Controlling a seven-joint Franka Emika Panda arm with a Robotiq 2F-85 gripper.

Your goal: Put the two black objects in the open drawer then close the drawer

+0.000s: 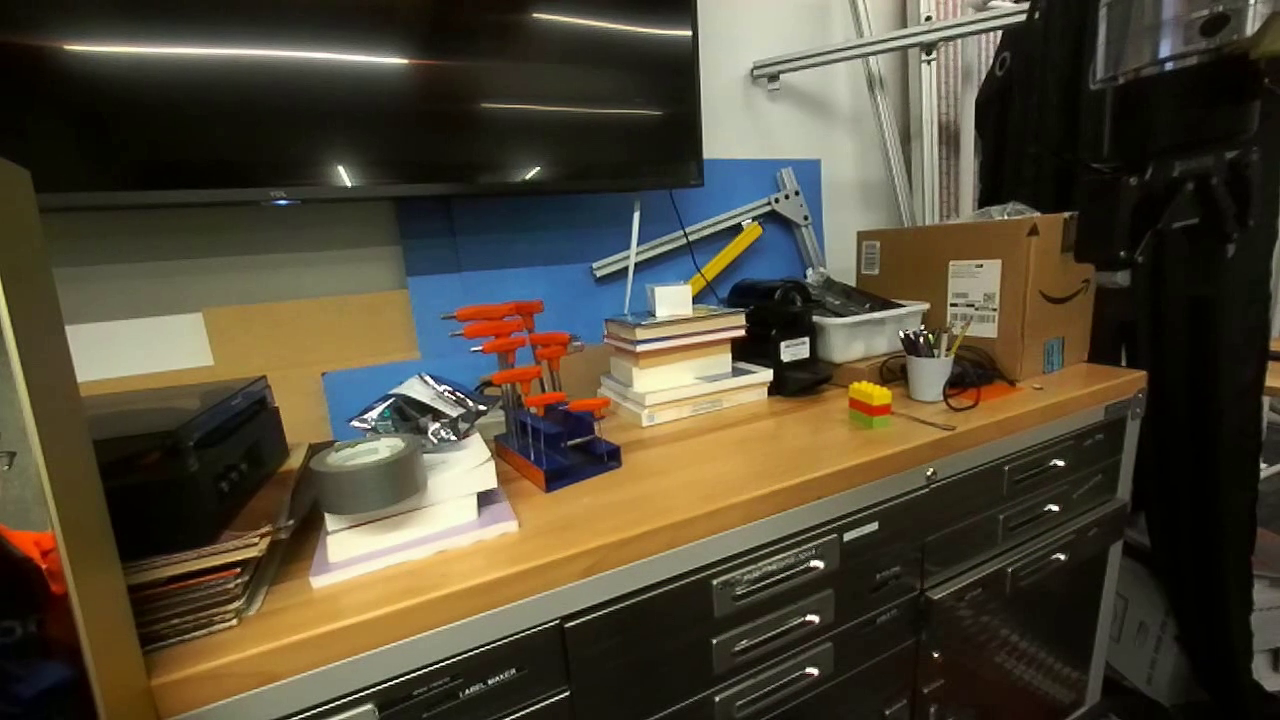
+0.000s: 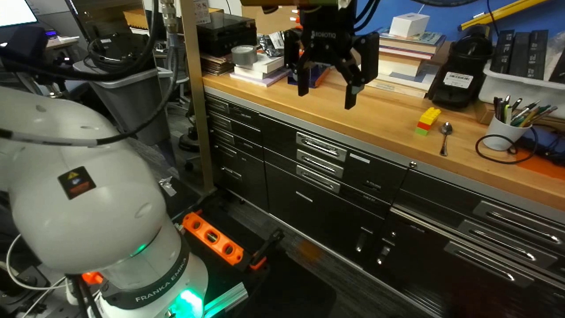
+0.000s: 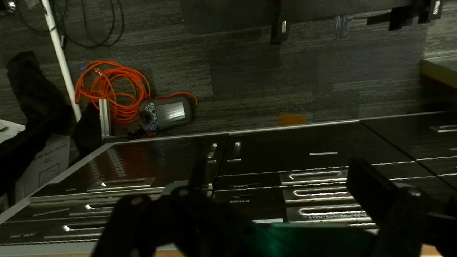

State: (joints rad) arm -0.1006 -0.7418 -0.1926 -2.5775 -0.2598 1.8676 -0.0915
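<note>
Risk: the shallow cabinet drawers (image 2: 322,163), under the workbench top (image 2: 379,119), all look shut to us; a low pass could snag the Robotiq gripper (image 2: 326,97) on a pull handle (image 2: 320,146). We cannot single out the two black objects; black boxes (image 2: 521,53) in the white bin (image 2: 503,86) could mislead us. Jaws spread wide, holding nothing, pointing down, above bench-top level.

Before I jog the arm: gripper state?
Gripper: open, holding nothing.
</note>
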